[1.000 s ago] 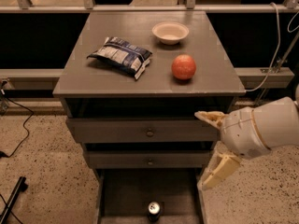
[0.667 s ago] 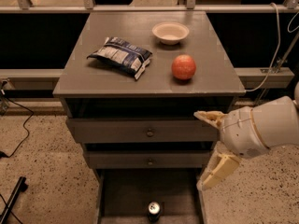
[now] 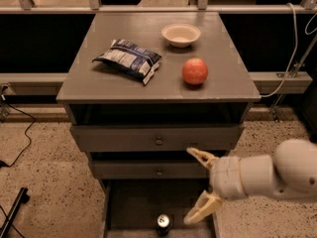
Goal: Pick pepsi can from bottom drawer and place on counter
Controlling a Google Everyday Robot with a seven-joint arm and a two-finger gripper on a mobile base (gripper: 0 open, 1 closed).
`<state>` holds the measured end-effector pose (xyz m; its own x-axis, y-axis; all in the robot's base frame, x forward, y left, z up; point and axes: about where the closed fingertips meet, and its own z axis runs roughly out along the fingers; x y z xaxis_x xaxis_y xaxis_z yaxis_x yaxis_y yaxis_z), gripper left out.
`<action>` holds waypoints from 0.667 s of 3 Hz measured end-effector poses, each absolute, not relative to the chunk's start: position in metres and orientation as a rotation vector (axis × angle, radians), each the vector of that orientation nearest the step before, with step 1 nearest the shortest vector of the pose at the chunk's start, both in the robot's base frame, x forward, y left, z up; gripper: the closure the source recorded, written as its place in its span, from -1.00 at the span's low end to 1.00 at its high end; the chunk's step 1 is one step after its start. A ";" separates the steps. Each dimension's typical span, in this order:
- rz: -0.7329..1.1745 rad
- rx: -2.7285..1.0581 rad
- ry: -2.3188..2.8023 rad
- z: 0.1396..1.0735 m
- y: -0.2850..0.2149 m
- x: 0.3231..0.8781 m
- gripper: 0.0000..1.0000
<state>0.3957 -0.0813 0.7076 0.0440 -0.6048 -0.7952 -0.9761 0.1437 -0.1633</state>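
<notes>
One pepsi can stands upright at the bottom centre of the frame, on the dark floor of the open bottom drawer. My gripper hangs at lower right, just beside the can and higher, jaws spread wide. I should sink lower, shift left, straddle the can's body and close squarely.

bench: grey flat top of the cabinet, pale worn edges
snack bag: blue-and-white, crinkly, lying flat on the left half
bowl: small, pale, upright near the back right
red fruit: round, in front of the bowl, apart from it
end effector: below bench level, before the cabinet front, fingers spread apart
</notes>
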 end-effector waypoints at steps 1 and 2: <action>0.614 -1.481 1.538 0.649 -0.062 0.399 -1.00; 0.639 -1.469 1.484 0.622 -0.056 0.399 -1.00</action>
<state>0.3992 -0.0562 0.6225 0.1378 -0.4807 -0.8660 -0.9593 0.1526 -0.2374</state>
